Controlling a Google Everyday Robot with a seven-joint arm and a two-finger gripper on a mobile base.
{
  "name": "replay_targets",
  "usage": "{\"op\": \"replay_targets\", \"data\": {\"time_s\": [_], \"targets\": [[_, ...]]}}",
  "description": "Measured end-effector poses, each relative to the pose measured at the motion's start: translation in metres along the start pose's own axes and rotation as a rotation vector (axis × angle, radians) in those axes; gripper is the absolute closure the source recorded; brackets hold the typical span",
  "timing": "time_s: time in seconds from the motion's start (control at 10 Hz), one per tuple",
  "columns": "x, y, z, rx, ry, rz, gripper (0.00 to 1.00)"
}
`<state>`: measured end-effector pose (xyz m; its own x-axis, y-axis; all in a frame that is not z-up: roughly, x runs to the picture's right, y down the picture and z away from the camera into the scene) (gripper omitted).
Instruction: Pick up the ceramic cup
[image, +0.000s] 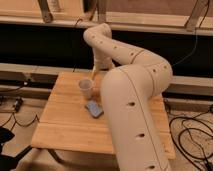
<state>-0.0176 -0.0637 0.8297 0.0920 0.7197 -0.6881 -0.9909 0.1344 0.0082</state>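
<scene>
The ceramic cup (86, 88) is a small plain white cup standing upright at the back of the wooden table (65, 127), left of centre. My gripper (100, 69) hangs at the end of the cream arm (130, 100), just above and to the right of the cup, close to its rim but apart from it. The arm sweeps across the right half of the view and hides the table's right side.
A small blue flat object (94, 108) lies on the table just in front of the cup, against the arm. A low ledge (30, 70) and a dark wall run behind the table. Cables (192, 135) lie on the floor at right.
</scene>
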Motion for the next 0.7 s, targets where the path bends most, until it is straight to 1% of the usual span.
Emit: {"op": "replay_targets", "data": {"time_s": [0.1,0.3,0.5,0.7], "targets": [[0.0010,0.0053,-0.0004,-0.005,0.000,-0.004,0.20],[0.0010,0.0016,0.0000,-0.004,0.000,0.000,0.20],[0.0013,0.0038,-0.0003,-0.006,0.001,-0.002,0.20],[-0.0003,-0.0033,-0.0005,-0.021,-0.009,0.012,0.20]]}}
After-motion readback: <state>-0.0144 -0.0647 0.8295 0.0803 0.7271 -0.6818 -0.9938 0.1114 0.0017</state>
